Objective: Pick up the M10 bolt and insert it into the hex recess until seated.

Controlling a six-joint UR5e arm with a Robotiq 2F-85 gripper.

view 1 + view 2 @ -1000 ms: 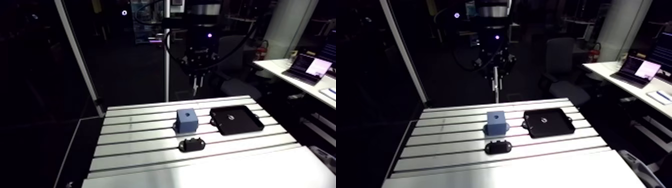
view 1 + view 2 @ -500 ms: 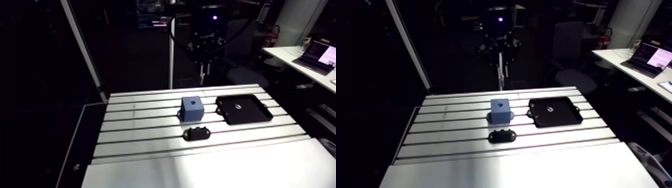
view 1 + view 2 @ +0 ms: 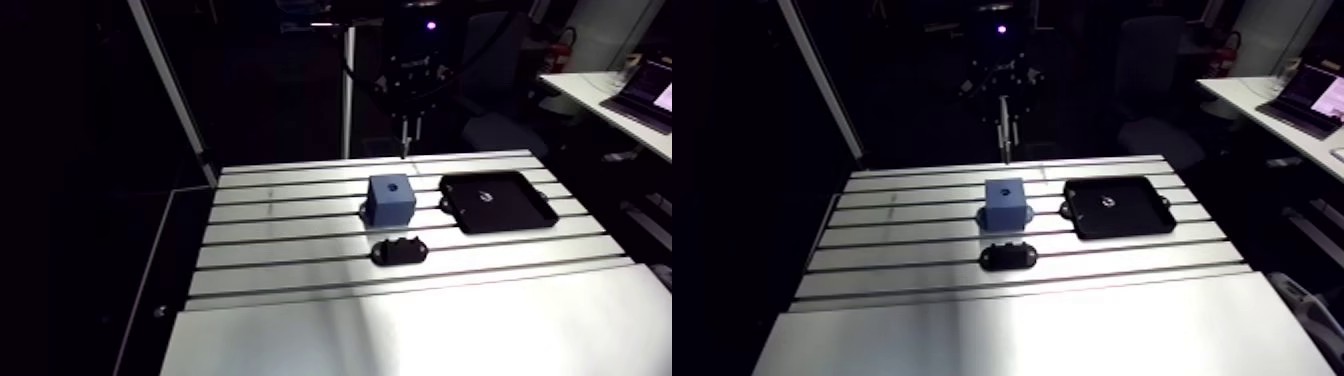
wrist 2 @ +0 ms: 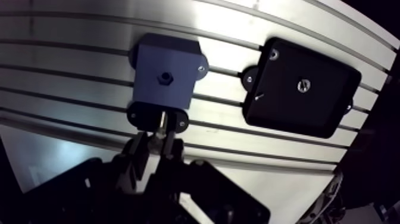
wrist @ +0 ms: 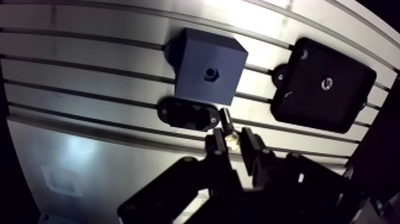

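I can read no text, label, brand or number anywhere. The blue block [image 5: 202, 59], the black tray [image 5: 309, 98], the small black plate [image 5: 187, 113] and the slotted surface [image 5: 89, 77] show no legible lettering. The small pale marks on the tray's floor are too small to make out.

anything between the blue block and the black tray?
Nothing. Only a bare strip of slotted table separates the blue block from the black tray. Both the arm view and the wrist view show it.
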